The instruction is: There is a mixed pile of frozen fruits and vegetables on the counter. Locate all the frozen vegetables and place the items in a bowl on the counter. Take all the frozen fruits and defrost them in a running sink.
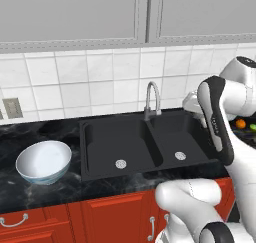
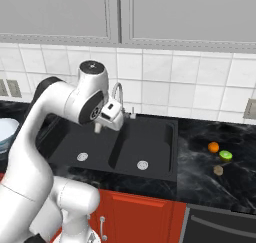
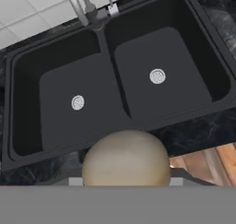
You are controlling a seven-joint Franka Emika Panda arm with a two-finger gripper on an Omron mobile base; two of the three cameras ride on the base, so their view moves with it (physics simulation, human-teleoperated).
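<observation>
Showing mushroom cap [image 3: 126, 158], seemingly in hand [image 2: 98, 128].

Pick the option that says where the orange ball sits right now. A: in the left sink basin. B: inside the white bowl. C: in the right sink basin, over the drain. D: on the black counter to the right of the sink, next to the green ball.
D: in the right base view the orange ball rests on the counter right of the sink, beside the green ball.

Glossy white rounded arm links [image 2: 30, 137] meet at dark grey joints, one round dark cap [image 2: 91, 66] on top; the small white claw's [image 2: 100, 126] detail looks blurred.
</observation>
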